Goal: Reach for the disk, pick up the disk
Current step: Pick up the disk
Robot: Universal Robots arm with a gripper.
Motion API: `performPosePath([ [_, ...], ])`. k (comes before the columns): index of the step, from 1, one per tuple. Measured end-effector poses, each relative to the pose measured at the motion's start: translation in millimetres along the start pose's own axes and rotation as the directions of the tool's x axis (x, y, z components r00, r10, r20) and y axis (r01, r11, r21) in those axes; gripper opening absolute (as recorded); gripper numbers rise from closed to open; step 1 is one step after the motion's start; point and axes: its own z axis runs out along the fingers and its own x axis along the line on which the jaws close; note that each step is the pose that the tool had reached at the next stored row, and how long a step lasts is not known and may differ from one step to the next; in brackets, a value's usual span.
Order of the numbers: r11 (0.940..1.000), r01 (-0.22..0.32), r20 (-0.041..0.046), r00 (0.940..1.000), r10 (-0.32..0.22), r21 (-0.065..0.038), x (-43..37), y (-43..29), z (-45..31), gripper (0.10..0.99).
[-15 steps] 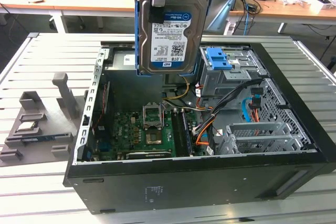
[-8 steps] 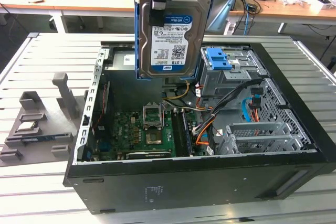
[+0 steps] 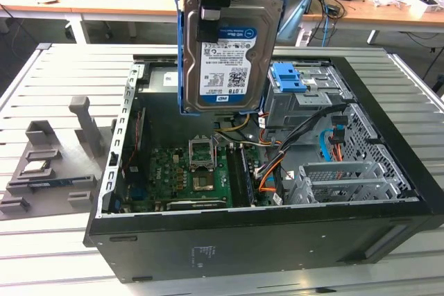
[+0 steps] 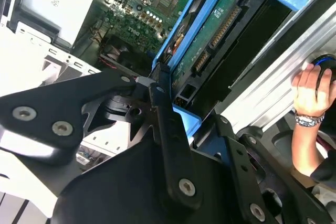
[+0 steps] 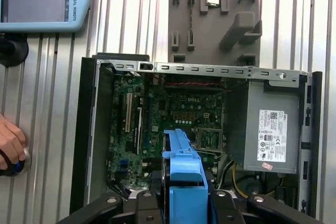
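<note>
The disk (image 3: 232,53), a silver-grey hard drive with a white-and-blue label and a blue side bracket, hangs upright in the air above the open computer case (image 3: 263,240). My gripper (image 3: 215,10) comes down from above and is shut on the disk's upper part, with one black finger (image 3: 210,15) lying across its labelled face. In the second wrist view the disk's green circuit-board side (image 4: 212,30) and blue bracket run away from the black fingers (image 4: 164,106). The first wrist view has the blue bracket (image 5: 184,174) between the gripper's links, over the motherboard.
The case lies open on a slatted metal table (image 3: 62,74), showing the motherboard (image 3: 187,171), cables and a drive cage with a blue latch (image 3: 291,77). A grey fixture plate (image 3: 52,164) with a small chip lies beside the case. A person's hand (image 4: 310,85) rests near the table edge.
</note>
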Motion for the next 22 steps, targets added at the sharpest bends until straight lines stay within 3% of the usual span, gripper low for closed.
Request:
performPosePath([
  [22, 1.0000, -0.001, -0.0271, 0.9996, 0.001, -0.002, 31.5, 2.1, 2.7, 0.369],
])
